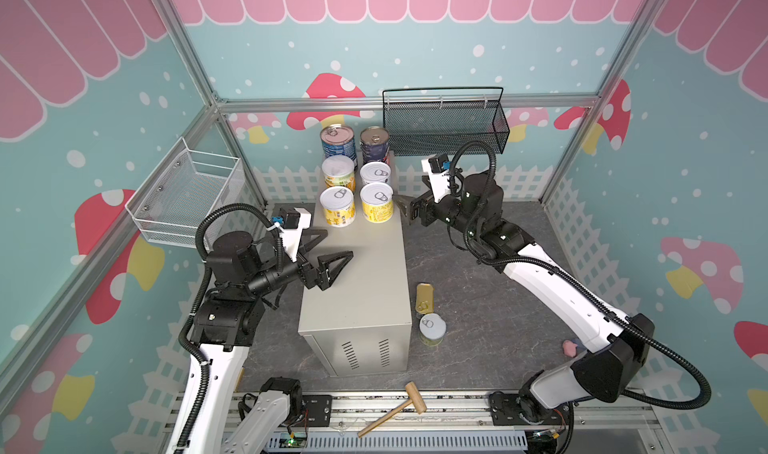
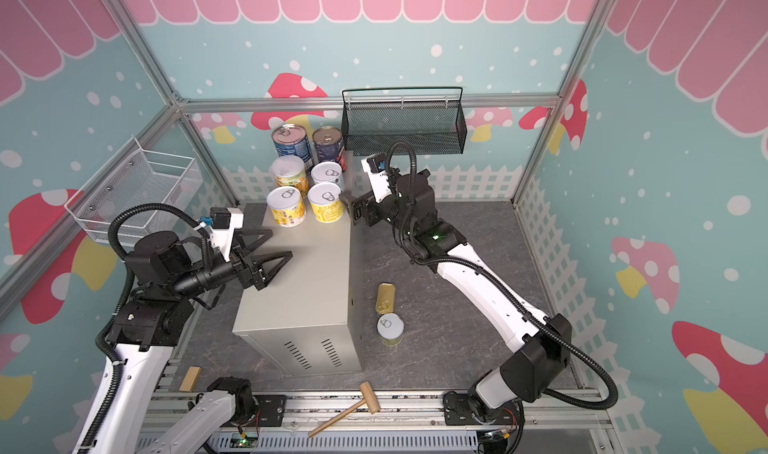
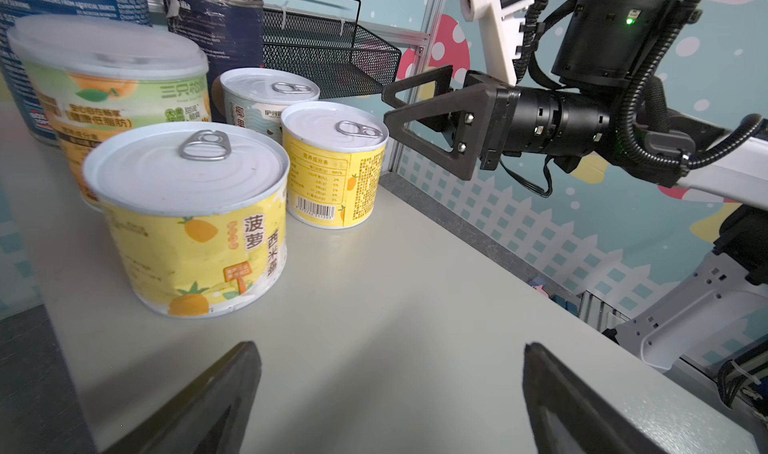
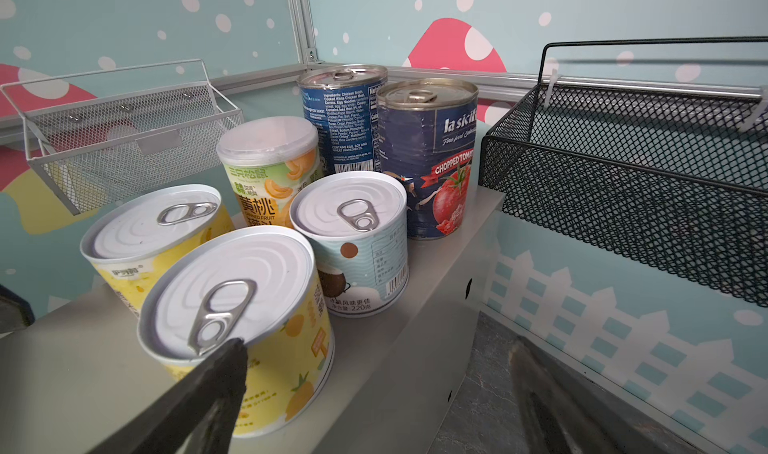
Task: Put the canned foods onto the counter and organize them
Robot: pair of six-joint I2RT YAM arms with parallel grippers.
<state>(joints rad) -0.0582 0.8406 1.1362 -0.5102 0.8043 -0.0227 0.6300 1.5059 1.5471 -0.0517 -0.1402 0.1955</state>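
Beige counter (image 1: 361,273), six cans (image 1: 338,205) clustered at its far end

cans (image 1: 338,206) block far counter (image 1: 365,273) end, front bare

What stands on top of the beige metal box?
On the counter, two tall blue cans stand at the far end, four short cans in pairs before them. The short ones cover the tall ones' lower parts.
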